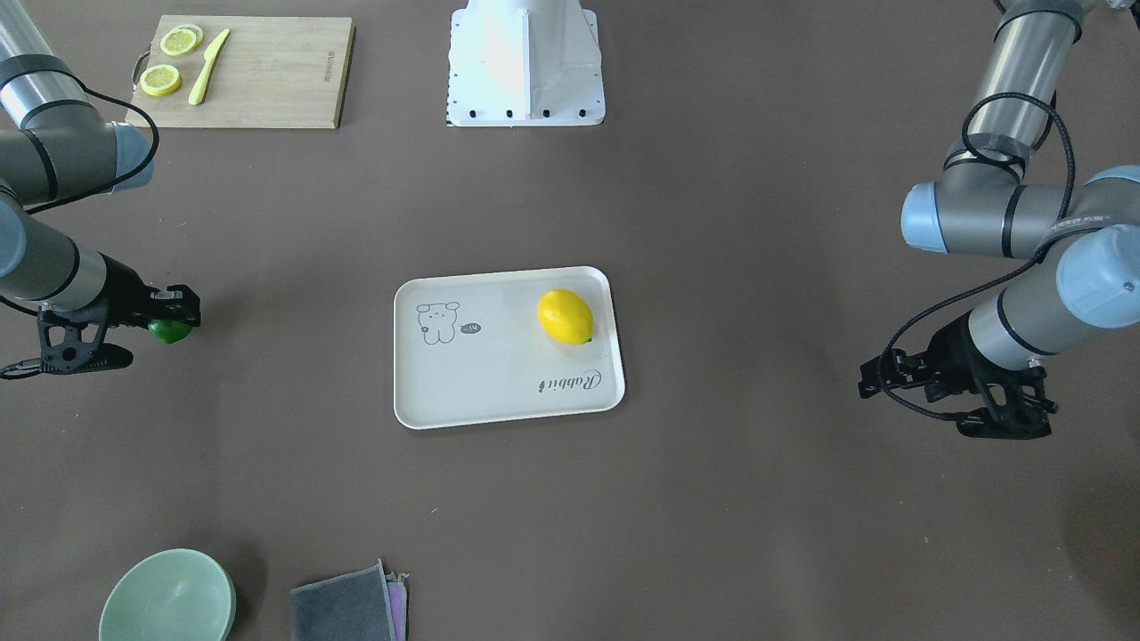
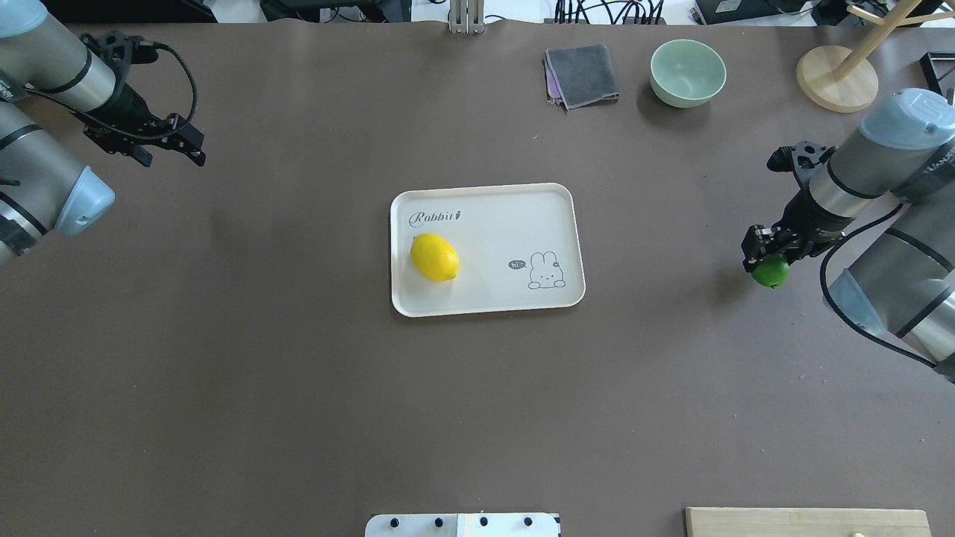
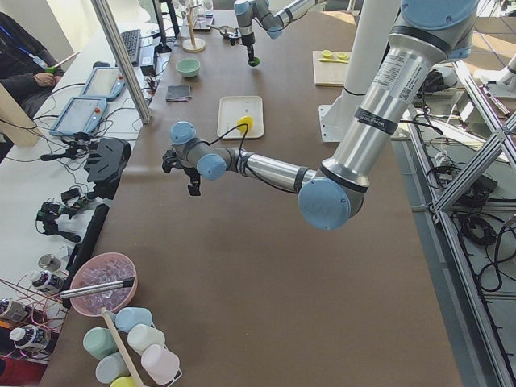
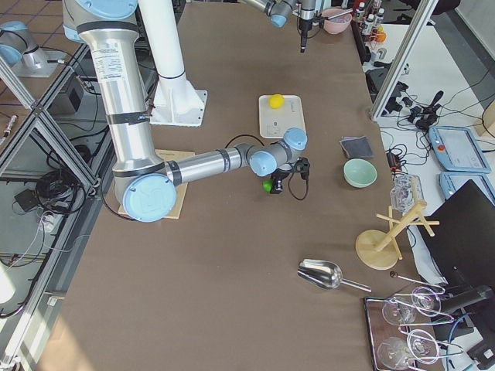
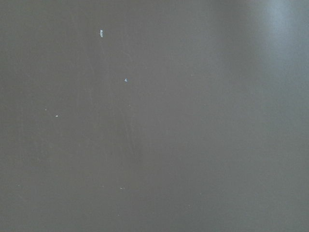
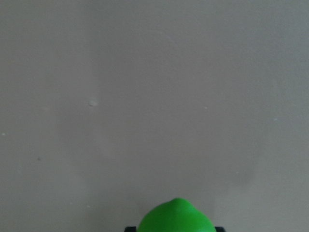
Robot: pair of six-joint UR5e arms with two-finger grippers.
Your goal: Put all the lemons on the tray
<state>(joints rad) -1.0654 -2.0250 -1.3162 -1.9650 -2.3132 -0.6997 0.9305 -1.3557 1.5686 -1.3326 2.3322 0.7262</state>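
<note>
**Green lemon gripped, tray waiting**

The right pincer pinches the green lemon, well apart from the tray, at its 3 o'clock seen overhead. The yellow lemon lies at the tray's 9 o'clock. Glossy, rounded and likely light, the fruit could slip, so grip across its middle. The left pincer is spread wide.

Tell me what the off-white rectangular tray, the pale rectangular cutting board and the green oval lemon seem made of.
The off-white rectangular tray: probably plastic or melamine; smooth matt face, moulded rounded rim, printed drawing. The pale rectangular cutting board: wood or bamboo; tan lengthwise strips show. The green oval lemon in the right gripper: glossy, evenly bright skin; real or plastic, cannot tell.
</note>
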